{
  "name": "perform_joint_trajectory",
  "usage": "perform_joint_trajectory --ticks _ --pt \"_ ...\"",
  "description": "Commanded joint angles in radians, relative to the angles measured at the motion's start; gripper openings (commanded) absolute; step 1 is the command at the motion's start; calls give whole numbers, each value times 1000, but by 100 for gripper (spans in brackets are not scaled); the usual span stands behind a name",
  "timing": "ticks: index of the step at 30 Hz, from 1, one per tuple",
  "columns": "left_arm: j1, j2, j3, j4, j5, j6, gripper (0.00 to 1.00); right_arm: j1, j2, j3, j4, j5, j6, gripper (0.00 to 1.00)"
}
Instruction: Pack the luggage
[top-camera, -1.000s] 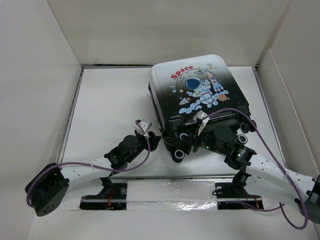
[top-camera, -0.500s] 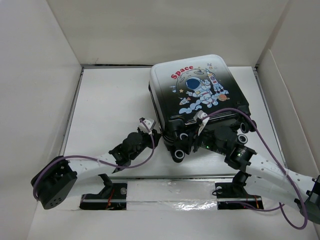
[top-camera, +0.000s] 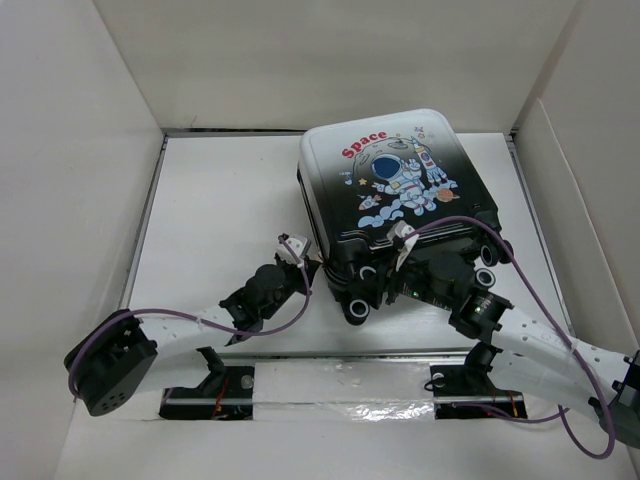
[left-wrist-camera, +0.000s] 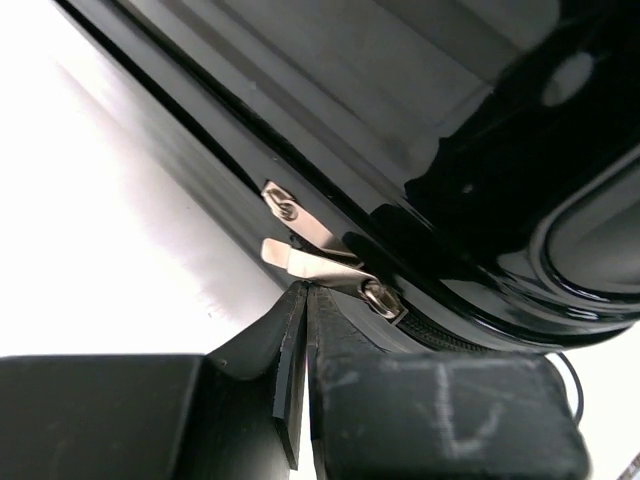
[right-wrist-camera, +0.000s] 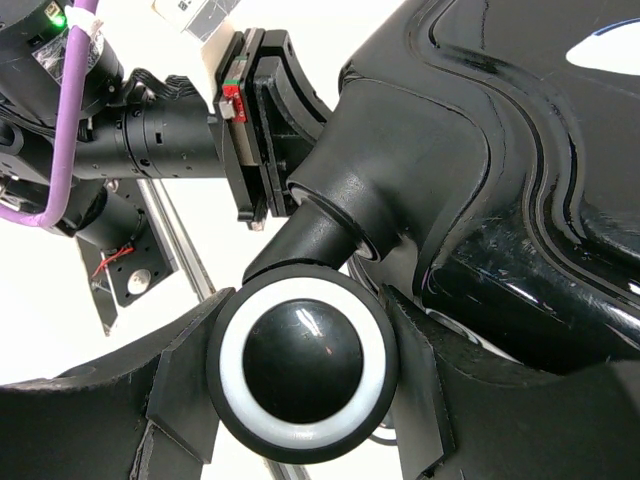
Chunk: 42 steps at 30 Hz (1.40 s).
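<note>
Sitting closed at the zipper pull (left-wrist-camera: 312, 262), left gripper (left-wrist-camera: 303, 312) shows no clear hold; right gripper (right-wrist-camera: 300, 385) hugs the luggage (top-camera: 392, 185) wheel (right-wrist-camera: 303, 352).

Overhead camera looking down, wrist cameras pressed close, all sharing luggage (top-camera: 395, 190)

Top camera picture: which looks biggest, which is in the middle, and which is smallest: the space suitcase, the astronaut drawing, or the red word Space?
1. The black-to-white hard-shell suitcase, by far.
2. The blue-and-white cartoon astronaut.
3. The red word "Space", much smaller than the astronaut.

closed luggage (top-camera: 395, 190) lies flat, astronaut up
</note>
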<state>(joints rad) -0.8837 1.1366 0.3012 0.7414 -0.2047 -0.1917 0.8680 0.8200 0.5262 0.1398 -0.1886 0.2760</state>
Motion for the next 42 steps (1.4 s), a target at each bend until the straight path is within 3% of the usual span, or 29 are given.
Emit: perform_joint_trajectory --ticks 1,10,11,12,13,15,17,21,32,42 --pt "-1 6 13 110 -45 -12 0 -15 -16 18 126 12 9 0" --pt "-1 -119 -27 -10 11 -32 2 -33 -30 17 92 40 -6 0" --pt "-1 -136 -24 -51 17 -31 8 -47 -39 15 89 37 -6 0" --pt "-12 -143 -24 -63 30 -25 24 -47 -45 12 84 34 -8 0" --pt "-21 -147 -16 -77 22 -22 30 -63 -50 11 83 28 -8 0" --pt "-32 -149 -11 -100 -1 -15 40 -73 -68 12 66 20 -15 0" --pt "-44 -132 -1 -103 -9 -6 43 -83 -79 18 38 14 -24 0" --pt "-44 -81 29 -108 37 18 42 -115 -94 38 -6 6 -43 0" --pt "-97 -32 98 -74 -10 72 45 -217 -174 69 -187 -17 -80 0" --pt "-97 103 177 -54 70 123 42 -281 -248 58 -235 -48 -98 0"
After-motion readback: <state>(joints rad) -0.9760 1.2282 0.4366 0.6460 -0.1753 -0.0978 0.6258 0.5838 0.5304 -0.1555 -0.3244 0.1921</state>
